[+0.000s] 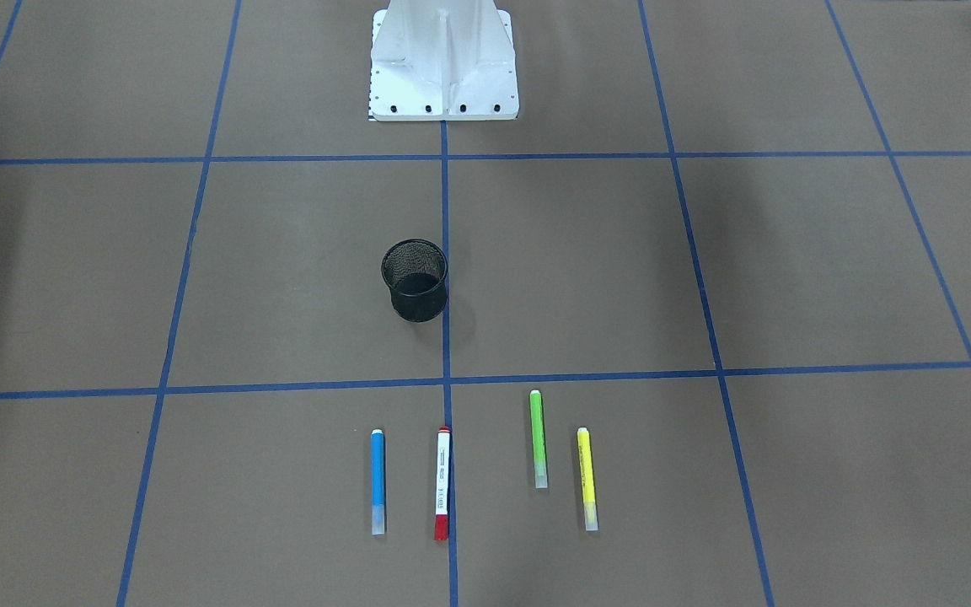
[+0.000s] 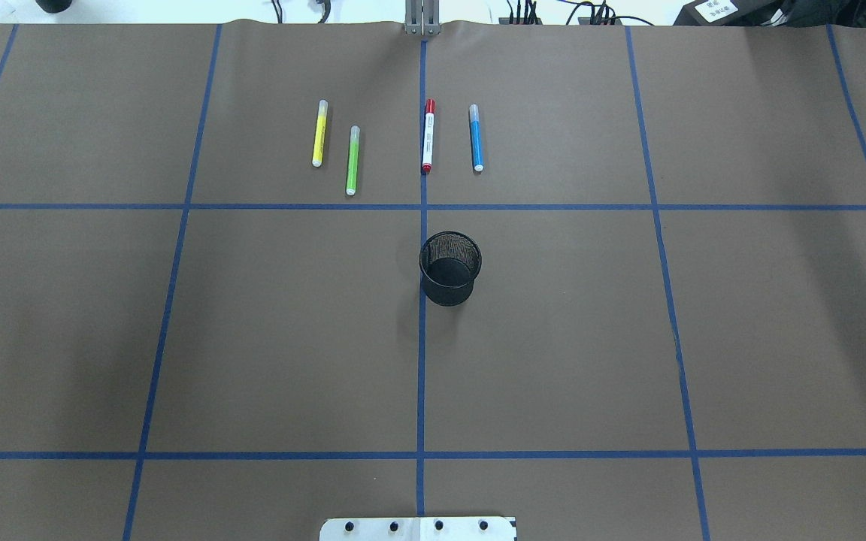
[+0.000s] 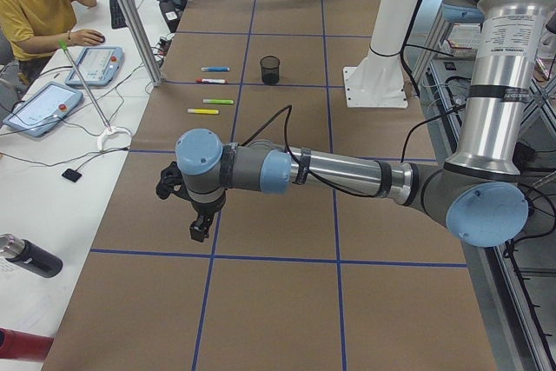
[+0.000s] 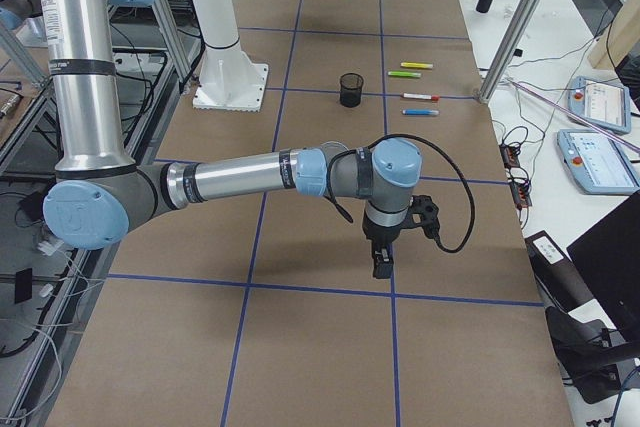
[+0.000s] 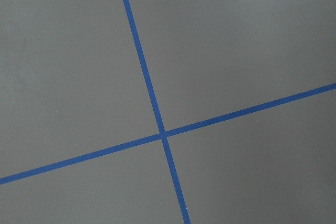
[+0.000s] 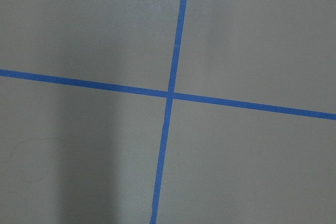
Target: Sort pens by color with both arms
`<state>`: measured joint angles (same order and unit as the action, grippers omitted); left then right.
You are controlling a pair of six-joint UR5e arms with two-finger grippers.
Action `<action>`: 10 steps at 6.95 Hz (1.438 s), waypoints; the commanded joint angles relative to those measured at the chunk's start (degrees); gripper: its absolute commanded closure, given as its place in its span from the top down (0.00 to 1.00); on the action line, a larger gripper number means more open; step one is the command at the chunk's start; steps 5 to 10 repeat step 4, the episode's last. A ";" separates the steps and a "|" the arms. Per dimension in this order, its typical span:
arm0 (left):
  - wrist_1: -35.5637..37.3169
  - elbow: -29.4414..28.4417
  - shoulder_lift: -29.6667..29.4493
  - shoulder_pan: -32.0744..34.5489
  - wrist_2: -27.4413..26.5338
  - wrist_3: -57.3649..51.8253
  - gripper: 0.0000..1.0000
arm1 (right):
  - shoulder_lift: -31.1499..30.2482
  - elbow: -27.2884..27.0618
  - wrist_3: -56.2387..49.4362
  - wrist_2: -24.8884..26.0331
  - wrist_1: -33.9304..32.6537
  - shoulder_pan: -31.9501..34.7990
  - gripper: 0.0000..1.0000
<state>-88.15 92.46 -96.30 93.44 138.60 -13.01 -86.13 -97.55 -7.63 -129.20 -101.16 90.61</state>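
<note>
Outside the overhead view | left arm, right arm: jaws' state cannot tell | pens lie loose

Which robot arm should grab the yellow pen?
Probably the left arm. The yellow pen lies on its side of the middle tape line; the right arm would have to reach across.

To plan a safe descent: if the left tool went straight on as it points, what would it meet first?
Probably the bare brown table cover, near a blue tape crossing; the left tool points down there.
</note>
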 commanded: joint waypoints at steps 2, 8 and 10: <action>0.00 0.00 0.06 -0.01 0.09 -0.09 1.00 | 0.00 0.00 -0.01 0.00 0.00 0.00 1.00; 0.00 0.09 0.23 -0.01 0.09 -0.26 1.00 | -0.09 0.08 -0.01 -0.09 0.00 0.00 1.00; 0.00 0.09 0.23 -0.01 0.09 -0.26 1.00 | -0.09 0.08 -0.01 -0.09 0.00 0.00 1.00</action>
